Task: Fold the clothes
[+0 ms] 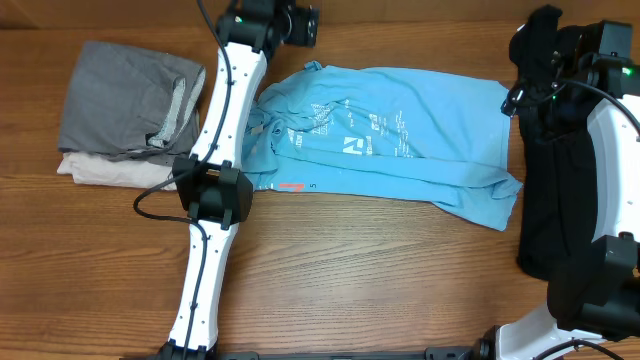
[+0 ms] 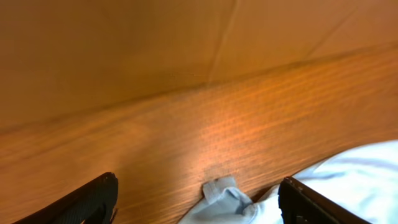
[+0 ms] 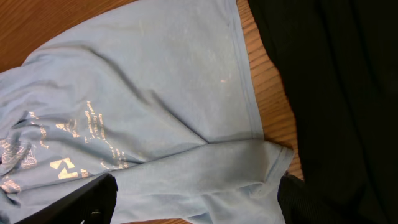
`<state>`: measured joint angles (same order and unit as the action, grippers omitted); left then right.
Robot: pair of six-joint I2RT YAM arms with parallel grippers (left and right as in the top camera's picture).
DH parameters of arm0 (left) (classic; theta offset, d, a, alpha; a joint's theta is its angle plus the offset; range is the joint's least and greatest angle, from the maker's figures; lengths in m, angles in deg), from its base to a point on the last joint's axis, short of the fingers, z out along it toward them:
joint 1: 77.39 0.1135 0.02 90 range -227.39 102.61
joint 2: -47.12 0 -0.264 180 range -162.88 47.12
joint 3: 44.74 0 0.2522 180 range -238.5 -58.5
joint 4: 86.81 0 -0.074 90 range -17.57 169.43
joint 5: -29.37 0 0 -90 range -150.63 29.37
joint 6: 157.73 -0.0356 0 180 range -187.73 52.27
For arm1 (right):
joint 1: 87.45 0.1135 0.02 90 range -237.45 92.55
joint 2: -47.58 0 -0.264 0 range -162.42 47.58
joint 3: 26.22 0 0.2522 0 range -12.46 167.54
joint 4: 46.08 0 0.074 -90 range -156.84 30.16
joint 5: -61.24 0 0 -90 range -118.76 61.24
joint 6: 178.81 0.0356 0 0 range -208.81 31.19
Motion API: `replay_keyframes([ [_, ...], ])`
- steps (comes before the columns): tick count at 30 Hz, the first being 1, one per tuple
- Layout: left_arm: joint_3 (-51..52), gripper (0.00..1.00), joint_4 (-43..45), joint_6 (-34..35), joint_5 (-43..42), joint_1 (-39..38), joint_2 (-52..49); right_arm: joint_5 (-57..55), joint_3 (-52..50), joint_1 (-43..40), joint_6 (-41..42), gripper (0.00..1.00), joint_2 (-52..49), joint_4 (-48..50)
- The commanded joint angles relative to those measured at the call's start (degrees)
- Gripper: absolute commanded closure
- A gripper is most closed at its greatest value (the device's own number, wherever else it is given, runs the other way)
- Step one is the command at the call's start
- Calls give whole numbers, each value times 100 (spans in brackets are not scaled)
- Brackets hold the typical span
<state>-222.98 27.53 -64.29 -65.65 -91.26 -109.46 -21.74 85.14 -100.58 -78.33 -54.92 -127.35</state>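
Observation:
The sky-blue T-shirt lies partly folded across the middle of the table, with its pale lettering facing up. My left gripper is open at the shirt's far left corner. In the left wrist view its fingers straddle a small bunched tip of the shirt without holding it. My right gripper is open at the shirt's far right edge. In the right wrist view its fingers hover over the shirt's hem and a folded sleeve, empty.
A long black garment lies along the right side, right beside the shirt's edge; it also shows in the right wrist view. A folded grey garment lies on a beige one at the far left. The left arm lies over the shirt's left end.

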Motion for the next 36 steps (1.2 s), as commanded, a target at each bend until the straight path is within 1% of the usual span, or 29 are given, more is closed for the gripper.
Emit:
replay_keyframes([
  [1,599,14,315,26,-249,4,-57,-57,109,4,-28,13,52,52],
  [6,1211,12,872,-28,-254,48,-63,-57,109,4,-26,13,52,96],
  [14,1779,16,1606,0,-431,46,-79,-57,109,4,-28,13,52,92],
  [20,1794,18,1773,90,-623,46,-328,-59,109,4,-28,13,52,94],
  [25,1794,23,1812,107,-662,28,-389,-61,109,4,-28,13,52,98],
  [29,1803,25,1808,175,-662,31,-452,-83,109,4,-28,13,52,98],
  [36,1803,39,1749,302,-704,-7,-518,-109,109,4,-31,13,52,101],
])
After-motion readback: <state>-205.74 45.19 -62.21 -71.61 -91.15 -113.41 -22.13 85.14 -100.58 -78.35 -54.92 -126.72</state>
